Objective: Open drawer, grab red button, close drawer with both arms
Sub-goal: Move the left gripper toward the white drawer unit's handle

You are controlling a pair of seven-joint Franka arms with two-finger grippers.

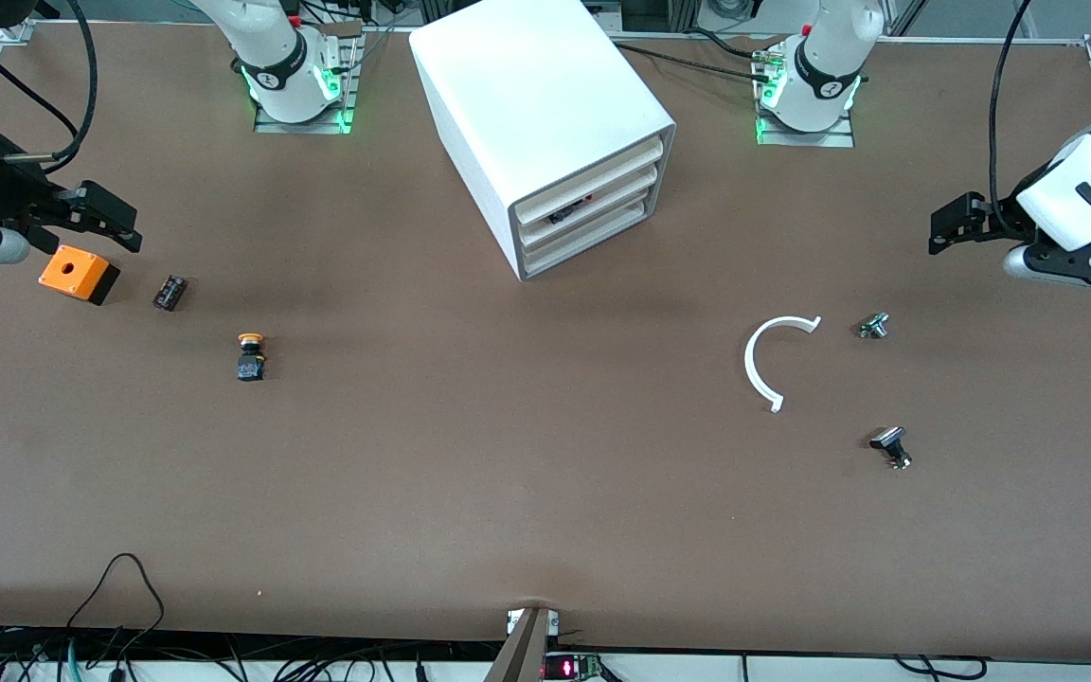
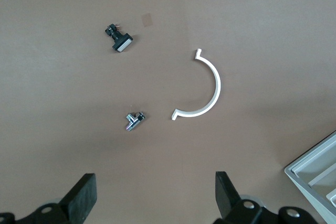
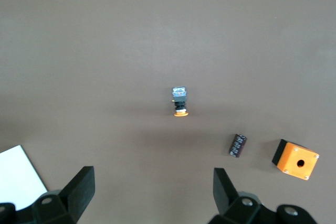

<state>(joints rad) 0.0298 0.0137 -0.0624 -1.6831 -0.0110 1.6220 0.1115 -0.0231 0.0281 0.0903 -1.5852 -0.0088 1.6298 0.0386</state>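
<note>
The white cabinet stands at the table's middle, near the arms' bases. Its middle drawer looks shut or nearly so. A dark thing with a speck of red shows in the gap above its front; I cannot tell whether it is the red button. My right gripper hangs open and empty over the table's right-arm end, beside the orange box; in its wrist view the jaws stand wide. My left gripper hangs open and empty over the left-arm end, jaws wide in its wrist view.
An orange box with a hole, a small black block and a yellow-orange-capped button lie toward the right arm's end. A white half ring, a metal fitting and a black flat-capped part lie toward the left arm's end.
</note>
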